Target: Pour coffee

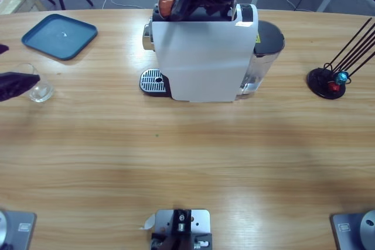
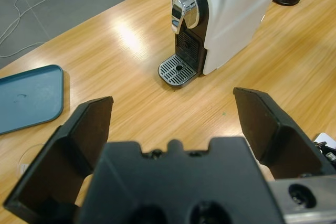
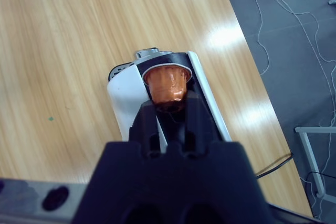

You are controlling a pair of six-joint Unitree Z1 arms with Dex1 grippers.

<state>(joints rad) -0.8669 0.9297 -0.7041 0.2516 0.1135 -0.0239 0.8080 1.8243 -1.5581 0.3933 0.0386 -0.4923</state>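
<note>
The right gripper [image 3: 167, 103] pinched an orange metallic coffee capsule [image 3: 166, 83] between nearly closed jaws above the white-and-black coffee machine [image 1: 202, 57]. The left gripper [image 2: 178, 129], jaws spread wide and empty, hung beside a small clear glass cup [image 1: 40, 89] near the teal square tray [image 1: 58, 36]; no coffee was discernible.

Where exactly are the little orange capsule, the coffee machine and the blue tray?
orange capsule [image 3: 166, 83]: right wrist view, on its orange side, above the right gripper's jaws.
coffee machine [image 1: 199, 57]: high view, on its white side panel.
blue tray [image 1: 58, 36]: high view, on its flat middle.
</note>
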